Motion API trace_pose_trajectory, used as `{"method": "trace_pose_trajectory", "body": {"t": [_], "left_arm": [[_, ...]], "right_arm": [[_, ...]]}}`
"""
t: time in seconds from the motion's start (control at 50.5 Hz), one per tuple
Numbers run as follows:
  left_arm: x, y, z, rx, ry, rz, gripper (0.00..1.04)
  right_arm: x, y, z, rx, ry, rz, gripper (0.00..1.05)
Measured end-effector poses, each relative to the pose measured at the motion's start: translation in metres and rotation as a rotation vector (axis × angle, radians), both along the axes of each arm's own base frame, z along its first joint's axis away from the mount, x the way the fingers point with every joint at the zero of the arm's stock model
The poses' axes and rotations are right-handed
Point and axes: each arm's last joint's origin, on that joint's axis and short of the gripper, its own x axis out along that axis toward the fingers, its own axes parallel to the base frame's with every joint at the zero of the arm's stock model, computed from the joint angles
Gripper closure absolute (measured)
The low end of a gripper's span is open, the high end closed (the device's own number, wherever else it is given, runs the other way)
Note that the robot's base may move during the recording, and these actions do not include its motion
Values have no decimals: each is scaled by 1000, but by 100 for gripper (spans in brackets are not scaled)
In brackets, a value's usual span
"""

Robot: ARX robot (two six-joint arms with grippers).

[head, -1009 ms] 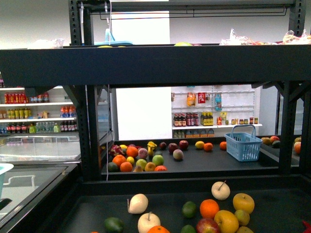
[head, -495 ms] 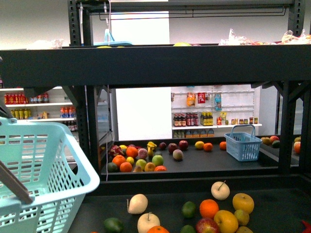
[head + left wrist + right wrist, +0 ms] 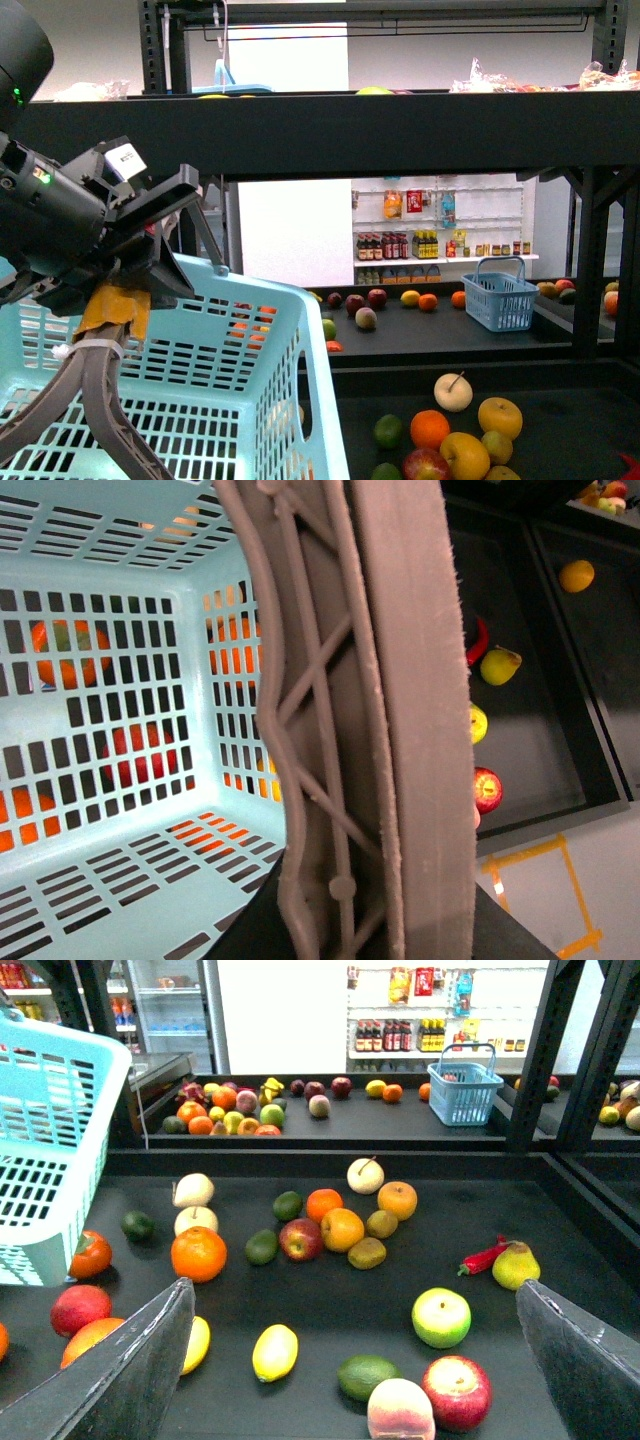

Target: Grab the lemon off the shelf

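Yellow and oval, the lemon (image 3: 275,1352) lies on the black lower tier of the shelf (image 3: 460,1210), and in the right wrist view it sits in the space between the two spread fingers. The right gripper (image 3: 350,1288) has its jaws wide apart and holds nothing. The lemon lies ahead of it, closer to the finger on the basket's side than to the other. Its long axis points roughly away from that wrist, so I judge the jaws would close across its narrow waist - a small sideways shift first, then down.

The left gripper (image 3: 112,300) is clamped on the grey handle (image 3: 400,730) of the pale blue basket (image 3: 240,390) (the lemon is out of frame in the front view), so the right arm is the nearer and the only free one.
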Motion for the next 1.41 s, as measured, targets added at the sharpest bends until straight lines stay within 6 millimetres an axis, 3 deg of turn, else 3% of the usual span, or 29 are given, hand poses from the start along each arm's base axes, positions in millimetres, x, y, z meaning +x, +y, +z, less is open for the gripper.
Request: {"method": "trace_pose_trajectory", "body": {"t": [0.336, 0.455, 0.574, 0.752, 0.851, 0.95, 1.049, 1.207, 1.326, 1.405], "left_arm": [[5, -12, -7, 13, -3, 14, 88], [5, -13, -8, 8, 1, 11, 88], [5, -14, -8, 5, 1, 5, 88], [5, -15, -8, 5, 1, 5, 88], [5, -15, -8, 6, 1, 7, 88], [6, -15, -8, 7, 2, 7, 88], [6, -15, -8, 4, 3, 4, 88], [6, -15, -8, 5, 3, 5, 88], [6, -15, -8, 5, 3, 5, 88], [6, -15, -8, 5, 3, 5, 88]], "right_arm": [[0, 0, 0, 0, 2, -5, 8], [5, -1, -5, 52, 194, -209, 8], [19, -4, -4, 88, 274, -222, 8], [88, -21, 37, 117, 273, -140, 8], [156, -36, 46, 128, 370, -91, 8], [216, -43, 37, 123, 463, -56, 8], [259, -43, 27, 116, 518, -17, 8], [300, -27, -4, 110, 618, 78, 8], [324, -1, -50, 58, 745, 148, 8], [331, 8, -69, 35, 781, 161, 8]]}}
